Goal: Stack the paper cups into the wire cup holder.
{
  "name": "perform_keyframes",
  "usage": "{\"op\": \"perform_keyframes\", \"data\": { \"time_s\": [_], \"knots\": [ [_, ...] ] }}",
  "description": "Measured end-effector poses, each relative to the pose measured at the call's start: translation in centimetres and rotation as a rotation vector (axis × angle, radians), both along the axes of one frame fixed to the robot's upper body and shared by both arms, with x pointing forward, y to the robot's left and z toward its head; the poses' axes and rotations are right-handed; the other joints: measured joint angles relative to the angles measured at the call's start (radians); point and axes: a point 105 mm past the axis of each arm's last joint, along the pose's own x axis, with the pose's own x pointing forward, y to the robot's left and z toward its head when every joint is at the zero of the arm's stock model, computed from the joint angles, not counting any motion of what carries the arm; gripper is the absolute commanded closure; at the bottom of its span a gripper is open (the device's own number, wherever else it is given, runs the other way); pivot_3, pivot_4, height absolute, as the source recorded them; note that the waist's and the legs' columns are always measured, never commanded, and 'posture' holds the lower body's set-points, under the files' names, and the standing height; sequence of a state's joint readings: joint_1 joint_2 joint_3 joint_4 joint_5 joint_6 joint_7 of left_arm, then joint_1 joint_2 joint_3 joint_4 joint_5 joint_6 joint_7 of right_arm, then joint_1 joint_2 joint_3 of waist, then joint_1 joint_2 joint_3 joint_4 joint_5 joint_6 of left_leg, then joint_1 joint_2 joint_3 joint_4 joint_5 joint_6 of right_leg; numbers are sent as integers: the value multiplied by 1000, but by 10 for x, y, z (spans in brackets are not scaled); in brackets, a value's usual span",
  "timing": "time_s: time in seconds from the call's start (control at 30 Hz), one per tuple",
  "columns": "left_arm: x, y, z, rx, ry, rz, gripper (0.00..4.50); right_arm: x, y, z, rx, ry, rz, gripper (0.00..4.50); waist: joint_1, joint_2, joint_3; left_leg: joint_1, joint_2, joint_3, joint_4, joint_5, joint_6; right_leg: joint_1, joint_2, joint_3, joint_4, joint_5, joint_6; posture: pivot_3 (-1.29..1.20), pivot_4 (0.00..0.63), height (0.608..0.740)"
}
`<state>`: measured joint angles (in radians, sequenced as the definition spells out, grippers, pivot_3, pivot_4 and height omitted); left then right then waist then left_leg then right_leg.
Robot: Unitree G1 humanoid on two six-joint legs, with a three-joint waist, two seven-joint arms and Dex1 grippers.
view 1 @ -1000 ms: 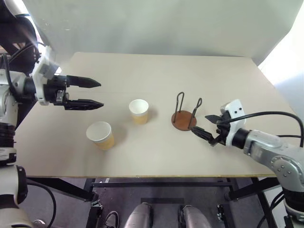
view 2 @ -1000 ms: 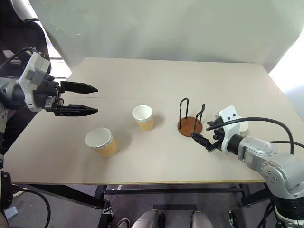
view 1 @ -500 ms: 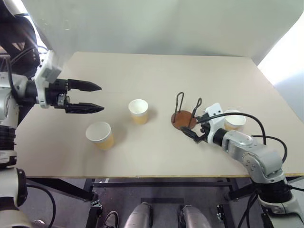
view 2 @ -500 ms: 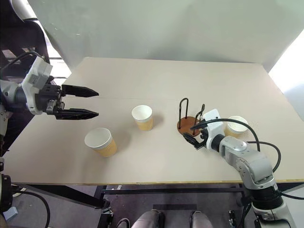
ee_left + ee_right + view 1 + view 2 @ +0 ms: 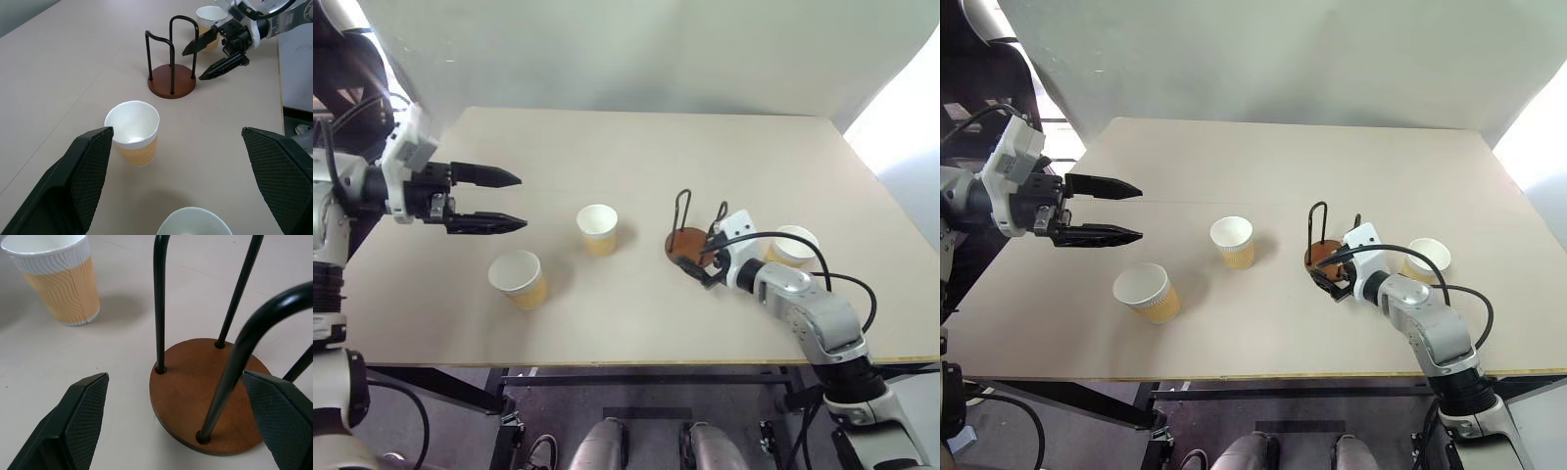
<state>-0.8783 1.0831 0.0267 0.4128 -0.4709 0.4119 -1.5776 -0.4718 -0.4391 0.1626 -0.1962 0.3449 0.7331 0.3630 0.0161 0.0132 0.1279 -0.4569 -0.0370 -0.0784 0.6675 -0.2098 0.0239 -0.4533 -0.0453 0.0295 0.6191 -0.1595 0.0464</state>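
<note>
Right wrist view: right gripper wide open, empty, straddling wire cup holder base. Risk: closing or pushing further could shove or tip holder (light base). Left gripper open, empty, above table. Paper cups loose, unstacked.

The left claw hangs raised with its fingers spread wide (pointing toward the right), while the right arm reaches forward, bent, its claw low and likewise open.
</note>
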Motion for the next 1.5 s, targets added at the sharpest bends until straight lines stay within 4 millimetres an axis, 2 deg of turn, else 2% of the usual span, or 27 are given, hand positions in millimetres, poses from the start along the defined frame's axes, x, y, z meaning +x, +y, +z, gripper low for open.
{"op": "perform_keyframes", "data": {
  "time_s": [0.07, 0.43, 0.57, 0.83, 0.93, 1.27, 1.5],
  "knots": [
    [0, 0, 0, 0, 0, 1, 0, 1, 1, 0, -4, -6, 0, 603, 0, 0, 0, 0, 0, 0, -1, 1, -1, 0, 0, 0, 0, 0, -1, 0, 150, 740],
    [0, 1, 0, 1, -1, 3, 0, -2, 8, 2, 0, -14, 41, 4475, 0, 0, 0, 0, 1, -1, -2, 2, -4, -1, 0, -1, 0, 2, -3, 0, 150, 740],
    [0, 1, 0, 1, -1, 3, 0, -10, 12, 1, 4, -8, 87, 4475, 0, 0, 0, 0, 1, -1, -2, 2, -4, -1, 0, -1, 0, 2, -3, 0, 150, 740],
    [1, 2, -1, 16, -1, 13, 0, -57, 16, -1, -29, 46, 353, 4475, -1, 0, 0, -1, 1, -1, -3, 2, -5, 0, 0, -1, -2, 2, -3, 0, 150, 740],
    [2, 0, 0, 16, -6, 10, 0, -68, 17, 1, -77, 36, 452, 4475, -1, 0, 0, 0, 1, -1, -4, 3, -5, 0, 0, -1, -2, 2, -3, 0, 150, 740],
    [5, -2, 0, 8, -10, 5, 0, -92, 28, 6, -136, 19, 766, 4475, -2, -1, 0, 0, 1, -1, -4, 4, -4, 0, 1, -1, -2, 3, -5, 0, 150, 740],
    [5, -2, 0, 11, -13, 4, 0, -91, 28, 3, -155, 23, 830, 4475, -2, -1, 0, 0, 2, -1, -4, 5, -3, 0, 1, -1, -2, 3, -5, 0, 150, 740]
  ]
}}
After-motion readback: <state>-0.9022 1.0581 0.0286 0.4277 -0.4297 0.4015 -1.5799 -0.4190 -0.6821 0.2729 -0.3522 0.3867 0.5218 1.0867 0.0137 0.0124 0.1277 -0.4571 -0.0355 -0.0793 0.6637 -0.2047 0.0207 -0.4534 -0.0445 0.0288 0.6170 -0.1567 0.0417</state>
